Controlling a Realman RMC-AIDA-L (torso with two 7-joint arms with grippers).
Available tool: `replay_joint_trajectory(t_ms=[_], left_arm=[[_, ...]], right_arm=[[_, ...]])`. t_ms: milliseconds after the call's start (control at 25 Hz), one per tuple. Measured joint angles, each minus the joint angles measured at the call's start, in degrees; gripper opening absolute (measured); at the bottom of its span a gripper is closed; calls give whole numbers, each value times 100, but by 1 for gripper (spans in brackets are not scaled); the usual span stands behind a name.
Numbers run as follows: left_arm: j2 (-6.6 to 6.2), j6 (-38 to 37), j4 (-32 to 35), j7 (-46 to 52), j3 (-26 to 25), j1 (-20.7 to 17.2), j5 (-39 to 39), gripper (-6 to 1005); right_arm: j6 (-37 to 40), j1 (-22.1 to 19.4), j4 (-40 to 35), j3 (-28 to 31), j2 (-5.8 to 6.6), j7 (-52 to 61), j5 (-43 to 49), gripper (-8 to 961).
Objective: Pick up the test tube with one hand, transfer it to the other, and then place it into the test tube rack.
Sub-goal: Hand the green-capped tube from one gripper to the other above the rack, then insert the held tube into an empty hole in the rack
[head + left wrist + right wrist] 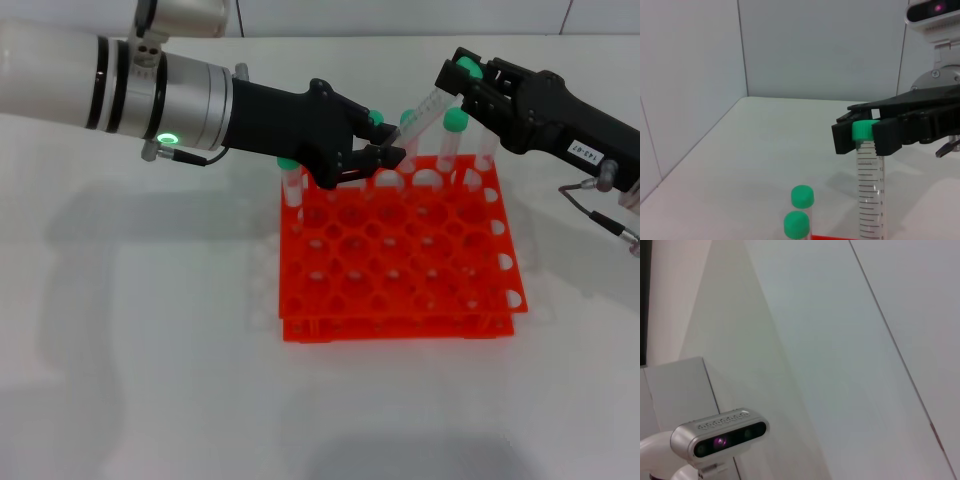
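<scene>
The head view shows 6 green-capped test tubes (455, 140), 1 orange-red test tube rack (400, 270) and 2 black grippers (380, 155).

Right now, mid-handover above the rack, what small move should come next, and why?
Probably the left gripper should open and back away once the right one grips. The right gripper is closing on the tube's green cap while the left one pinches the lower end, holding it above the orange rack.

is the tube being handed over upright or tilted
Tilted. In the head view the test tube slants over the test tube rack: capped end in the right gripper, lower end at the left gripper.
</scene>
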State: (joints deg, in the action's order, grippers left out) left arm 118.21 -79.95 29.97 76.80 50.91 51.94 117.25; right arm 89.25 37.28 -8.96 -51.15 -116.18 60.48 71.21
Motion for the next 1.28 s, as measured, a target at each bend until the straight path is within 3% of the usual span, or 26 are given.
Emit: replay_joint_trajectory(t_ms=[160, 600, 840, 1000, 1280], left_arm=[[40, 42, 7, 71, 10, 10, 31, 229], [67, 34, 94, 475, 208, 72, 22, 231], [82, -12, 484, 887, 454, -47, -3, 478], [92, -366, 1228, 1372, 541, -382, -43, 644], [77, -1144, 3713, 2574, 510, -1676, -632, 795]], right_arm=[[9, -9, 0, 0, 0, 1, -3, 264], [25, -50, -1, 0, -1, 25, -17, 259], [38, -58, -1, 11, 0, 38, -20, 260], [62, -64, -1, 9, 0, 50, -20, 261], [201, -75, -32, 1, 27, 65, 7, 263]])
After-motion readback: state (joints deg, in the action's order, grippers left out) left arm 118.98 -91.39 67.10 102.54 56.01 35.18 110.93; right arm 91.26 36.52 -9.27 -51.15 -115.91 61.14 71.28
